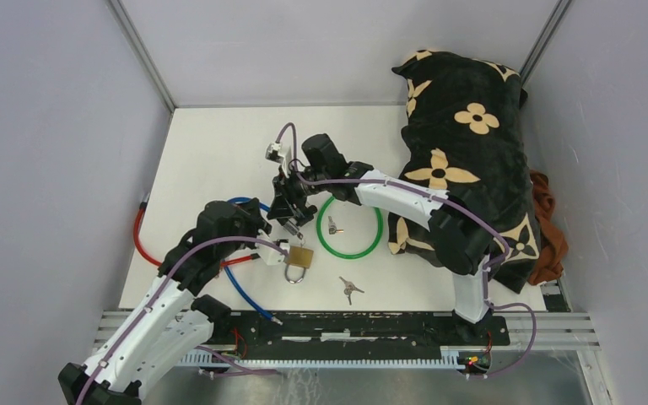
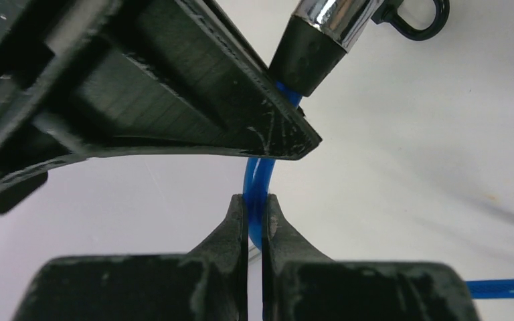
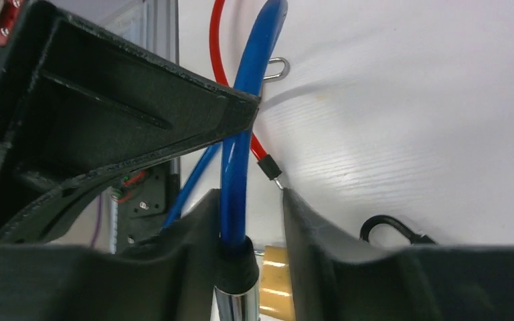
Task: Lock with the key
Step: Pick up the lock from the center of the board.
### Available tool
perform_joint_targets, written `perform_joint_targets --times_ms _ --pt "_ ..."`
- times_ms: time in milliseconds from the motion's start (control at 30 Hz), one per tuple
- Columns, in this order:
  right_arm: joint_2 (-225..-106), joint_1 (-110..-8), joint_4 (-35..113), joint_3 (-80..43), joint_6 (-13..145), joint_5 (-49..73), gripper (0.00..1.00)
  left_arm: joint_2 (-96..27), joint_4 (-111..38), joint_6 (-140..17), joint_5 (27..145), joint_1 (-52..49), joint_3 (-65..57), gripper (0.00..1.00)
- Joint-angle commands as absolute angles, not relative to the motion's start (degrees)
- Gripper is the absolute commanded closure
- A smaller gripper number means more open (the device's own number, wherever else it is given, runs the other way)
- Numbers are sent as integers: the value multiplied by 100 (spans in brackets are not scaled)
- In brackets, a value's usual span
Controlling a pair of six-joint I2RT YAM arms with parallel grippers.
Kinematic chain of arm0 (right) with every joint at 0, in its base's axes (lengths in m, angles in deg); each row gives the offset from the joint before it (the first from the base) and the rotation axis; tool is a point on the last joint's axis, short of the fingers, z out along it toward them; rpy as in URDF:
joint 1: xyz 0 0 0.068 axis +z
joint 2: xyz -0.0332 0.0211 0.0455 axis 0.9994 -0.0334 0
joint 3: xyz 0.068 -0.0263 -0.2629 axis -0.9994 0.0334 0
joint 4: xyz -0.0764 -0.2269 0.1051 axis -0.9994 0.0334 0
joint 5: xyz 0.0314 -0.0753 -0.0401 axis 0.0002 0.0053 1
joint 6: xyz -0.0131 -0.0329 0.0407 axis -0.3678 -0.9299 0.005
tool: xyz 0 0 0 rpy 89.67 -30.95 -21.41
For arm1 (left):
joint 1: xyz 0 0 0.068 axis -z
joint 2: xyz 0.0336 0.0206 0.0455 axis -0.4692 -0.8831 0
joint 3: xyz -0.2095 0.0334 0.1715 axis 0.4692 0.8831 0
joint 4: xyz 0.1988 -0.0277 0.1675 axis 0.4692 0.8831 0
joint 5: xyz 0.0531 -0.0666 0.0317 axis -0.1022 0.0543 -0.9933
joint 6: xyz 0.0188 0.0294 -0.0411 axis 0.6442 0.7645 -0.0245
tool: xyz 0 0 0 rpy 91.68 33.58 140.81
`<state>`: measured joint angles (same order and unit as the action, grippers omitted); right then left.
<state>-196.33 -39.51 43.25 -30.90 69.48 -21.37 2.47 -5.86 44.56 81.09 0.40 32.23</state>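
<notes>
Near the worktop's front edge, about mid-width: padlock [image 1: 299,256] lying flat, key [image 1: 350,289] just right of it (second key [image 1: 332,225] inside the green ring [image 1: 348,256]). Left claw [image 2: 255,207] clenched on the blue cable [image 2: 258,177]. Right claw [image 3: 251,200] released, jaws apart around the same cable, by its chrome tip [image 3: 232,304]

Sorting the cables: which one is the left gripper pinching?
The blue cable, clamped in the shut left gripper. The red cable lies free beside it. The green cable is a closed ring farther right, ungripped.
</notes>
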Motion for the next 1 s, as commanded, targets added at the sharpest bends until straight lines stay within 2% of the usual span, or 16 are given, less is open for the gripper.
perform_joint_targets --times_ms 0,67,200,233,267,300,367,400,467,633,833,967 --pt "-19887 -3789 4296 -3535 6906 -2531 72 471 -1201 4872 8263 72 3297 98" --pt "-19860 -3794 4264 -3442 6875 -2590 100 506 -1252 4798 8242 67 3278 98" --pt "-19449 -3832 4080 -3116 6694 -2517 100 506 -1095 3821 8214 66 2981 98" --pt "-19334 -3857 4088 -3035 6583 -2545 100 515 -1023 3466 8256 73 2883 94" --pt "-19189 -3905 4048 -2887 6506 -2565 100 509 -899 3020 8305 72 2770 79" --pt "-19039 -3957 3968 -2715 6441 -2552 100 491 -698 2584 8373 71 2610 55" --pt "-18668 -4050 3852 -2264 6245 -2544 100 424 -373 1333 8469 73 2295 22" --pt "-18465 -4087 3664 -2009 6136 -2545 100 363 -216 710 8465 75 2157 14" --pt "-18122 -4165 3464 -1568 6025 -2579 100 212 59 -393 8379 69 1967 5" --pt "-17234 -4344 3310 -758 5576 -2809 100 227 580 -1978 8448 1 2039 0" --pt "-15901 -4575 2573 411 5668 -3258 100 231 291 -2242 8625 -204 2357 0" --pt "-15233 -4592 2709 803 5364 -3448 100 -130 -127 -2305 9080 -552 2642 0"
